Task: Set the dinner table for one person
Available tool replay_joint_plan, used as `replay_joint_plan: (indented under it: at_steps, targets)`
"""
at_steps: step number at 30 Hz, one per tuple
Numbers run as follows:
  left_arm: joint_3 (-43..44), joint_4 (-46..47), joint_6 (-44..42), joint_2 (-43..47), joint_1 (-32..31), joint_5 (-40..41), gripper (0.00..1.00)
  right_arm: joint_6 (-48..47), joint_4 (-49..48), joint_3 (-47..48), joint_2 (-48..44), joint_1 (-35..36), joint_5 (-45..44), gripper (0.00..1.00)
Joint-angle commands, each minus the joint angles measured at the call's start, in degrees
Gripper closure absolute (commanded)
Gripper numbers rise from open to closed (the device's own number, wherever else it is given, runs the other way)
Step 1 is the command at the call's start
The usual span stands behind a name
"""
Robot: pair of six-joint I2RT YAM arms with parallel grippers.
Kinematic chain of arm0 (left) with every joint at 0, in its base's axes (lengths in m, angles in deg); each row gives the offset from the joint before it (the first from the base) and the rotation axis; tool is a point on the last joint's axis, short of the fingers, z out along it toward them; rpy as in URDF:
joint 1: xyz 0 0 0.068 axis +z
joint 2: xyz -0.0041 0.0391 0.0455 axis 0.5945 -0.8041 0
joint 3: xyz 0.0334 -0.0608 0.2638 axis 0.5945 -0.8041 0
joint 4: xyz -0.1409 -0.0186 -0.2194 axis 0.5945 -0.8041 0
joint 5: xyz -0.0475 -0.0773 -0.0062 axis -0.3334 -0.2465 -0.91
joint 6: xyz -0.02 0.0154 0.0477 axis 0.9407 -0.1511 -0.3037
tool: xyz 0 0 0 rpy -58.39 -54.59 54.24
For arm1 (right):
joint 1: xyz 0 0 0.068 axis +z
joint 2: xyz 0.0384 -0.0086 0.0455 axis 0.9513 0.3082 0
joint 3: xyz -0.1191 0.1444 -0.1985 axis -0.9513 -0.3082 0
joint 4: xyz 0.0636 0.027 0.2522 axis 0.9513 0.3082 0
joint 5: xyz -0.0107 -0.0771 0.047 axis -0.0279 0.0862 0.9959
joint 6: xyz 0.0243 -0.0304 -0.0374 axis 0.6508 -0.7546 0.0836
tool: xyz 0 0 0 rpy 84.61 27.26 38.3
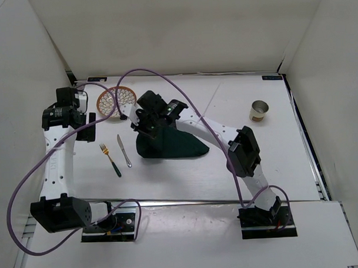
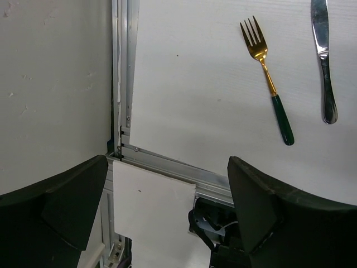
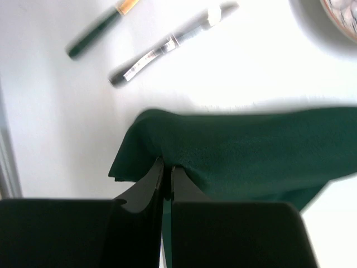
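Note:
My right gripper is shut on the near-left edge of the dark green cloth, which is lifted and bunched on the white dinner table. A gold fork with a green handle and a silver knife lie left of the cloth. A patterned plate sits at the back left, and its edge shows in the right wrist view. My left gripper is open and empty, left of the fork over the table's left edge.
A small metal cup stands at the back right. White walls close in the table on three sides. An aluminium rail runs along the table's near edge. A purple cable arcs over the back of the table.

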Motion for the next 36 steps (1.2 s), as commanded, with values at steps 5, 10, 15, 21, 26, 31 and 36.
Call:
replay_joint_plan:
  at_steps: [5, 10, 15, 21, 26, 31, 36]
  targets:
    - [-3.5, -1.3, 1.2, 6.3, 1.5, -0.3, 0.00, 4.8, -4.5, 5.3, 6.7, 1.0, 12.9, 0.98]
    - [-5.7, -1.3, 1.2, 8.4, 2.7, -0.9, 0.00, 9.1, -4.0, 5.3, 8.1, 1.0, 23.8, 0.30]
    - [-8.6, -1.3, 1.7, 9.7, 3.2, -2.0, 0.00, 12.3, -7.9, 0.7, 3.2, 1.0, 28.9, 0.09]
    - [-9.2, -1.3, 1.7, 10.3, 3.7, -3.3, 0.00, 12.6, -11.8, -6.9, -4.1, -2.9, 7.3, 0.01]
    - [-9.2, -0.2, 1.2, 10.3, 3.7, -3.8, 0.00, 9.8, -7.5, -13.2, -2.1, -10.5, -1.7, 0.01]
    - [-9.2, 0.4, 0.1, 10.8, 3.7, -3.8, 0.00, 11.2, -5.1, -19.6, -0.5, -18.0, -4.3, 0.01]
    - [-9.2, 1.0, -1.0, 11.3, 3.7, -3.8, 0.00, 10.7, -5.7, -21.2, 1.3, -19.5, -3.6, 0.01]
